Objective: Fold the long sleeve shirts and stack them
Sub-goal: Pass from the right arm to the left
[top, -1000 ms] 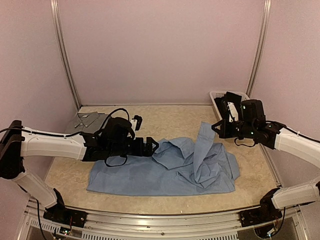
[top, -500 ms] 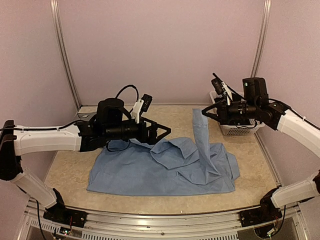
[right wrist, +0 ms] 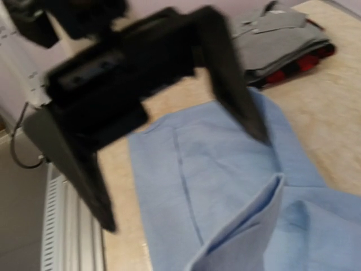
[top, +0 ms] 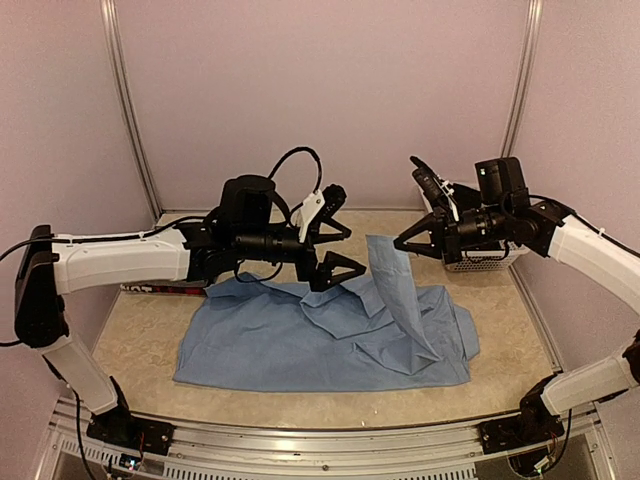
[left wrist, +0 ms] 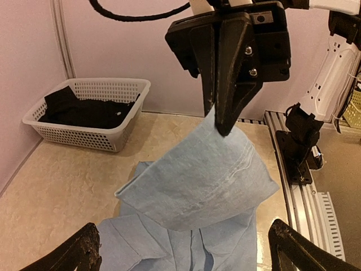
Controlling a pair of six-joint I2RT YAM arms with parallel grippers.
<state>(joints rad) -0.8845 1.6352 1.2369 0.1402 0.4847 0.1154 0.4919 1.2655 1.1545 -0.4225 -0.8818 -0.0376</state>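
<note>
The left arm's jaws are spread as wide as they go and grip nothing. They hang in the air high above the large light blue button-up shirt. The right arm's jaws are pinched tight on a raised flap of that shirt, holding it up off the rest. The open jaws face the flap from its 9 o'clock, near but apart. The rest of the shirt lies spread mid-worktop.

One folded grey shirt sits on one folded red-and-black plaid shirt at the worktop's 10 o'clock, making three shirts in all. One white plastic mesh basket holding dark cloth stands at 2 o'clock.
</note>
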